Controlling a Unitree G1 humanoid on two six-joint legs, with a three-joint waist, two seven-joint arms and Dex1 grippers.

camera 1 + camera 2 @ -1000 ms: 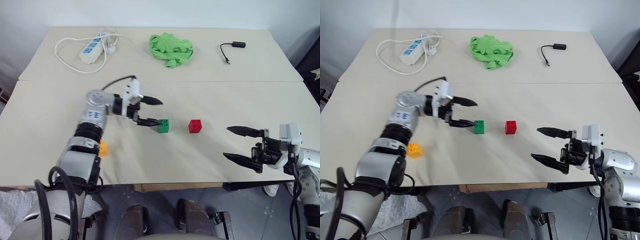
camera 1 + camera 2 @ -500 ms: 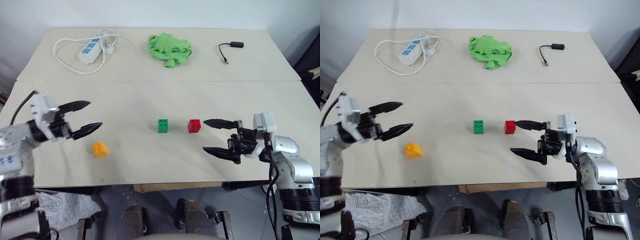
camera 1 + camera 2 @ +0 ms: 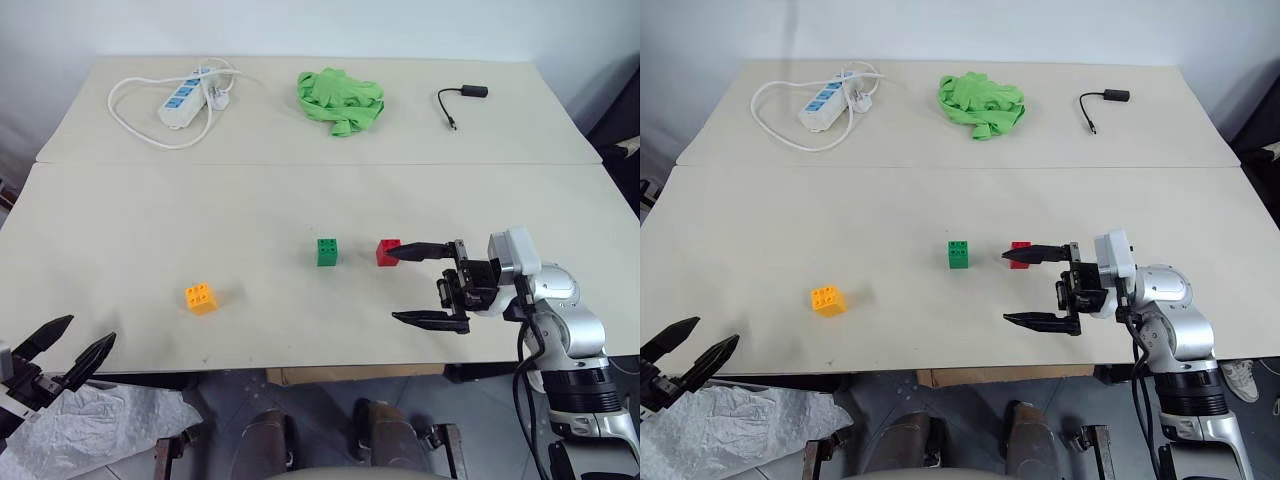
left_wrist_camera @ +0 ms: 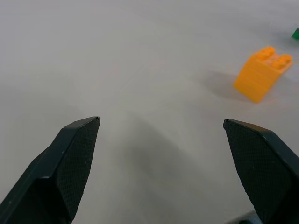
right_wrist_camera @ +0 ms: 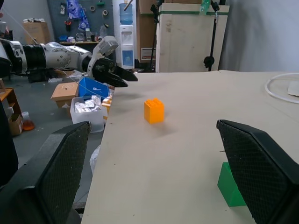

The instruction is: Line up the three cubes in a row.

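Centrally on the table (image 3: 300, 190), green cube (image 3: 327, 252) just beside red cube (image 3: 388, 252), orange-yellow cube (image 3: 200, 298) well apart toward the left, right gripper (image 3: 412, 285) spread wide and empty, upper fingertip at the red cube, left gripper (image 3: 75, 347) parted, empty, over the table's near left corner.

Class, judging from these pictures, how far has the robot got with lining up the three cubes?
Done: the green cube and red cube sit side by side. In hand: nothing; the right gripper is open by the red cube, the left gripper open over the table's near left corner. Left: bringing the orange-yellow cube into the row.
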